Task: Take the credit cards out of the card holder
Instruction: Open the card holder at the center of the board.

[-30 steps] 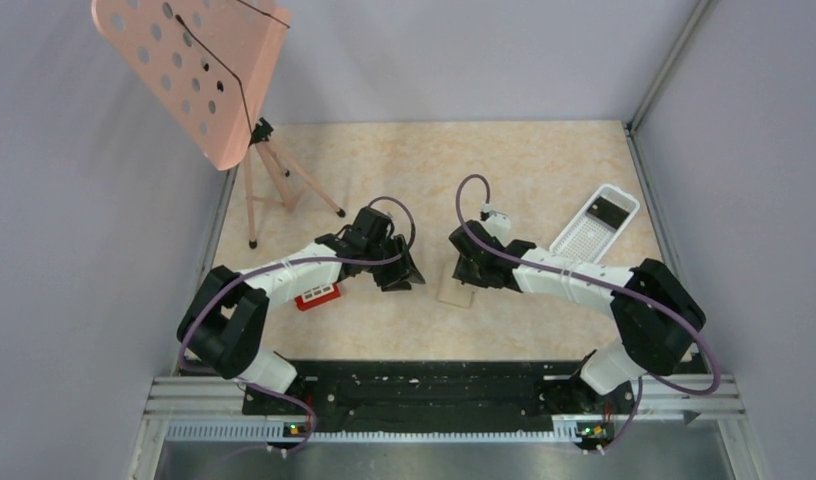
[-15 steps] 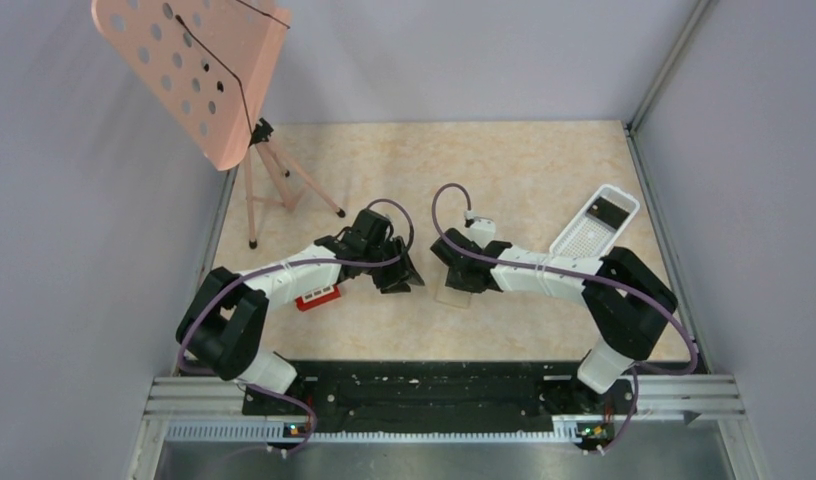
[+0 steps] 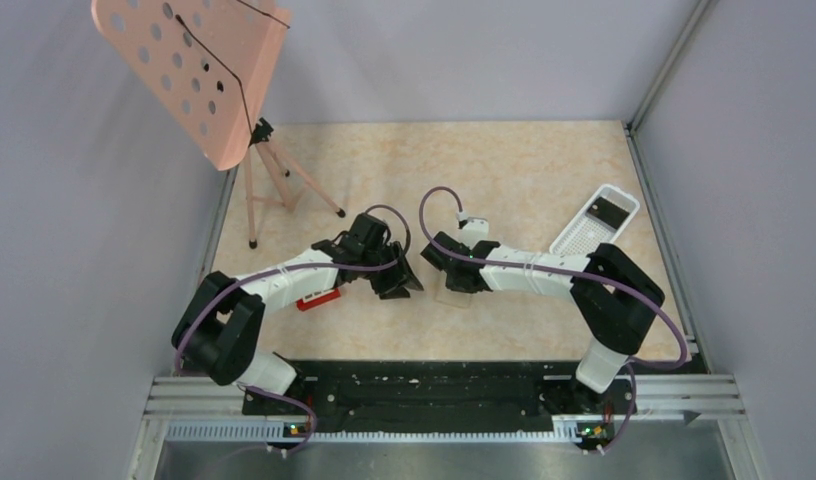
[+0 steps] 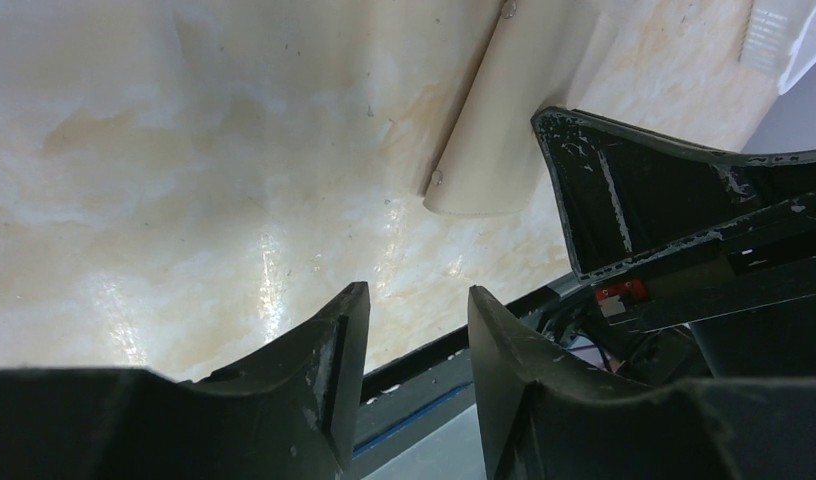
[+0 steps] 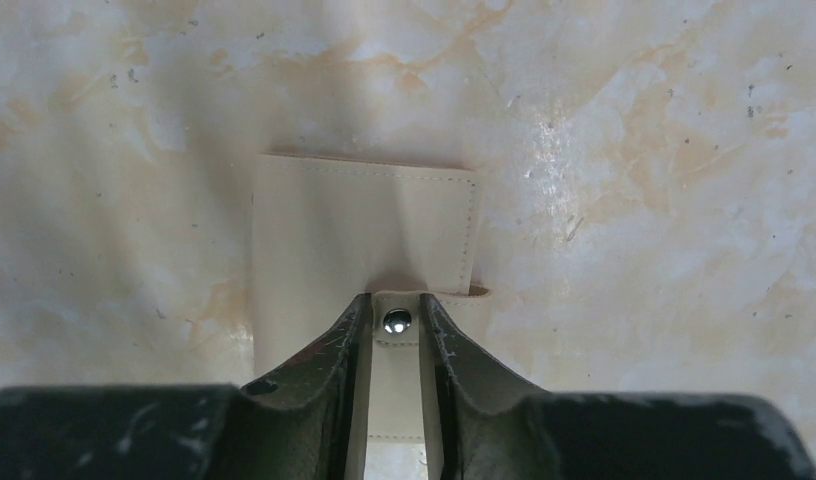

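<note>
The right gripper (image 5: 396, 300) has its jaws drawn nearly together, pinching the sides of the snap tab (image 5: 395, 352) on the closed, cream stitched card holder (image 5: 364, 220), which lies flat on the marbled beige table (image 3: 524, 170). Over the last second that arm has come down onto the holder. At the holder's 9 o'clock the left gripper (image 4: 414, 295) hangs with a modest gap and nothing in it, barely moved. At 2 o'clock, well apart, one dark rectangular card (image 3: 611, 211) lies in the white perforated plastic tray (image 3: 582, 238).
</note>
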`<state>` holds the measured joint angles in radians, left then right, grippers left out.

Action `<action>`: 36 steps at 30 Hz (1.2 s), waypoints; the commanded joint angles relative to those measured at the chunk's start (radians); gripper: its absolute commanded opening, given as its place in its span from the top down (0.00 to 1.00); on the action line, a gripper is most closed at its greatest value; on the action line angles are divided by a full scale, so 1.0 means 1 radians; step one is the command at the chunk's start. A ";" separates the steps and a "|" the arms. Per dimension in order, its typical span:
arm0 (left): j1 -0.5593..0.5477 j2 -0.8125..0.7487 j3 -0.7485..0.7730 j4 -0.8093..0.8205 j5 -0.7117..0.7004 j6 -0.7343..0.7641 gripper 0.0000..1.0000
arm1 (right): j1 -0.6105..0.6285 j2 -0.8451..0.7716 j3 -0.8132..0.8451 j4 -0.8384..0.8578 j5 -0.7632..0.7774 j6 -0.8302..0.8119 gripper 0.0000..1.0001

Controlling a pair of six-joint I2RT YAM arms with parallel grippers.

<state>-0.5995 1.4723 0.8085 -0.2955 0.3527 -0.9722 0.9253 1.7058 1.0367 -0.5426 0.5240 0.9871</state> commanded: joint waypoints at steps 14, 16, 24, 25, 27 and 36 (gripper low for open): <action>0.016 0.008 -0.140 0.268 0.310 -0.588 0.46 | -0.014 -0.247 -0.251 0.410 -0.268 -0.247 1.00; 0.018 0.010 -0.149 0.257 0.280 -0.594 0.46 | -0.029 -0.284 -0.288 0.470 -0.343 -0.249 1.00; 0.018 0.104 -0.140 0.262 0.256 -0.527 0.49 | -0.090 -0.385 -0.375 0.567 -0.479 -0.208 1.00; 0.018 0.118 -0.142 0.262 0.256 -0.516 0.49 | -0.098 -0.390 -0.382 0.573 -0.491 -0.209 1.00; 0.017 0.130 -0.141 0.257 0.255 -0.494 0.47 | -0.116 -0.392 -0.398 0.584 -0.517 -0.214 1.00; 0.018 0.122 -0.161 0.215 0.210 -0.487 0.44 | -0.195 -0.375 -0.457 0.624 -0.605 -0.232 1.00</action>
<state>-0.5846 1.6051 0.6579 -0.0666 0.6006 -1.4780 0.7498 1.3407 0.5865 0.0185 -0.0288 0.7769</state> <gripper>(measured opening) 0.567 0.030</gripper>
